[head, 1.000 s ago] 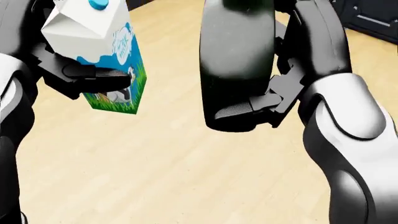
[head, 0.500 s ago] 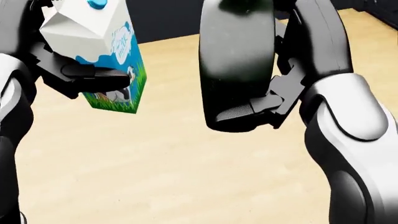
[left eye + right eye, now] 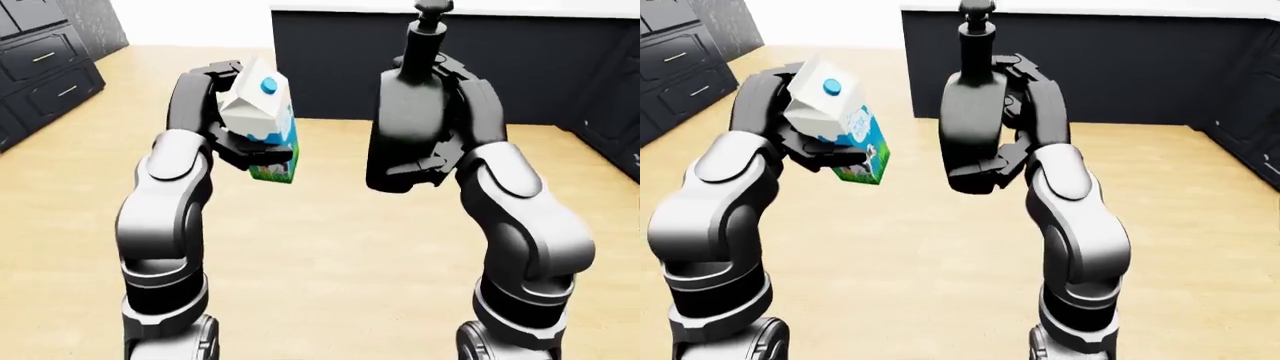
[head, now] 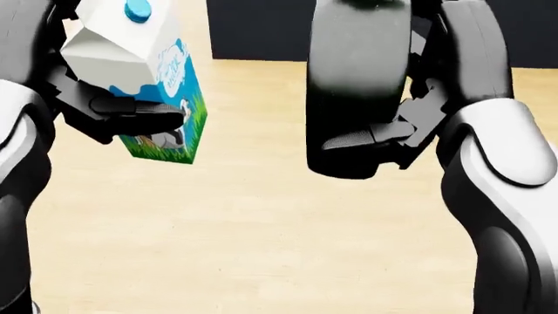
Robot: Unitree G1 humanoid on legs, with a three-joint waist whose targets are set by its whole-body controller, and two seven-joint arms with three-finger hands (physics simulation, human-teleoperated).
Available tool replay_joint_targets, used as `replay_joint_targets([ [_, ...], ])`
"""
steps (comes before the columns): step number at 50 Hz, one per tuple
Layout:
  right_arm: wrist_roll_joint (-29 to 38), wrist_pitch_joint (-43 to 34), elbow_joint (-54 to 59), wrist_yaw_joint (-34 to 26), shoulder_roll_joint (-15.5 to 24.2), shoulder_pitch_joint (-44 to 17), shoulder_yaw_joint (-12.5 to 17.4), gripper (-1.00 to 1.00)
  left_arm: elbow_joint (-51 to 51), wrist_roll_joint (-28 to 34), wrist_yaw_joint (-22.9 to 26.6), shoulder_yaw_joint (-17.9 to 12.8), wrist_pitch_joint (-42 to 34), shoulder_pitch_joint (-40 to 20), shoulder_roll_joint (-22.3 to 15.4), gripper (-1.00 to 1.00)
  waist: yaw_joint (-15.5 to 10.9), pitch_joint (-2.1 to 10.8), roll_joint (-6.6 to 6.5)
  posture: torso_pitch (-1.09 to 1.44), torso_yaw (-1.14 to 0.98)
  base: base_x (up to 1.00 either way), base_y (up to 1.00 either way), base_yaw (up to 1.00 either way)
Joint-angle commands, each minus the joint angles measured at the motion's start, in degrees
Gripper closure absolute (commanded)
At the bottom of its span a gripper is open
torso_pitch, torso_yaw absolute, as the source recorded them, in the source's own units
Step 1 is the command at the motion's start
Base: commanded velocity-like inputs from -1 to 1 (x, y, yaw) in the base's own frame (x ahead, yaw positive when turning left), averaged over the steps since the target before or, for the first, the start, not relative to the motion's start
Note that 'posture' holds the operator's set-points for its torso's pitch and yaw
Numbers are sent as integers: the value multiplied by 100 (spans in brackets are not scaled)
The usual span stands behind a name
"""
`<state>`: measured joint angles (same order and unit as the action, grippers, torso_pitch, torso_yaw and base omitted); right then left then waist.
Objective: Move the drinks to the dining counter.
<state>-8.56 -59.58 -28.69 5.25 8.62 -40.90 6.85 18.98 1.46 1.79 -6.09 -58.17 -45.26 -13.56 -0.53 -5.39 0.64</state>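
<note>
Left hand (image 4: 122,114) clamped round tilted milk carton (image 4: 148,85), right hand (image 4: 392,140) gripping upright dark bottle (image 3: 408,120); both held high over wooden floor (image 3: 320,247), dark counter (image 3: 520,60) beyond.

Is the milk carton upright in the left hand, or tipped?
Tipped. The milk carton leans, its blue cap toward the view's left and its base swung right, with the left hand closed round it.

The pale wooden plank floor (image 3: 320,247) spreads below both hands; beyond them, the dark-fronted, white-topped bench (image 3: 520,67) stands directly on it.
</note>
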Motion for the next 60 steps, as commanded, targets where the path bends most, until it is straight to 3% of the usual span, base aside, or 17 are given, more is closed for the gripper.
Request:
replay_joint_targets([
  [1, -53, 325, -321, 75, 44, -221, -21, 100, 300, 11, -29, -115, 295, -291, -82, 100, -24, 124, -89, 0, 0, 85, -34, 0],
  [6, -171, 237, -292, 101, 201, -361, 97, 100, 310, 17, 19, -145, 190, -417, -160, 100, 75, 110, -548, 0, 0, 94, -35, 0],
  [7, -181, 241, -286, 112, 213, -366, 82, 100, 331, 22, 17, -135, 176, -417, -157, 100, 60, -6, -419, 0, 0, 93, -38, 0],
  [13, -341, 164, -228, 260, 196, -408, 197, 100, 313, 38, 38, -134, 173, -457, -167, 100, -113, 452, -282, 0, 0, 92, -43, 0],
  [14, -396, 128, -249, 304, 194, -399, 203, 100, 313, 37, 39, -139, 183, -443, -162, 100, 81, 446, -487, 0, 0, 56, 0, -100],
  [17, -461, 190, -229, 332, 223, -360, 130, 100, 314, 39, 40, -149, 198, -424, -163, 100, 106, 537, 371, 0, 0, 34, 0, -100],
  [24, -369, 263, -215, 229, 260, -352, -26, 100, 327, 2, 44, -202, 167, -451, -220, 100, 217, 307, -108, 0, 0, 40, -27, -29],
  [26, -370, 242, -259, 197, 224, -310, -38, 100, 342, -6, 45, -197, 169, -429, -225, 100, 125, 276, -31, 0, 0, 69, 0, 0],
  [33, -261, 274, -245, 117, 198, -304, -105, 100, 386, -22, 42, -187, 113, -452, -226, 100, 90, 545, -433, 0, 0, 90, 0, 0],
  [35, -236, 243, -245, 89, 202, -359, -75, 100, 413, -23, 43, -195, 105, -439, -232, 100, 80, 165, -323, 0, 0, 92, 0, 0],
  [39, -158, 202, -286, 39, 206, -402, -110, 100, 454, -36, 55, -212, 40, -483, -265, 100, -16, 307, -420, 0, 0, 73, 0, 0],
  [43, -60, 197, -303, -1, 173, -429, -145, 100, 481, -49, 61, -227, 26, -485, -287, 100, 36, 246, -117, 0, 0, 0, 0, 0],
  [45, -18, 145, -336, -34, 172, -433, -170, 100, 505, -53, 59, -235, 1, -487, -301, 100, 150, 313, 589, 0, 0, 0, 0, 0],
  [46, -4, 134, -390, -70, 154, -397, -195, 100, 517, -56, 59, -238, -10, -490, -307, 100, 91, 402, 144, 0, 0, 45, 0, 0],
  [55, 67, 118, -423, -183, 80, -414, -181, 100, 553, -91, 47, -259, -29, -477, -334, 100, 296, 351, -140, 0, 0, 72, 0, 0],
  [59, 96, 167, -440, -229, 45, -315, -213, 100, 539, -87, 29, -234, -8, -469, -309, 100, 213, 522, -709, 0, 0, 75, 0, 0],
  [60, 95, 142, -438, -238, 47, -344, -193, 100, 547, -90, 31, -232, -40, -500, -312, 100, 187, 397, -485, 0, 0, 82, 0, 0],
])
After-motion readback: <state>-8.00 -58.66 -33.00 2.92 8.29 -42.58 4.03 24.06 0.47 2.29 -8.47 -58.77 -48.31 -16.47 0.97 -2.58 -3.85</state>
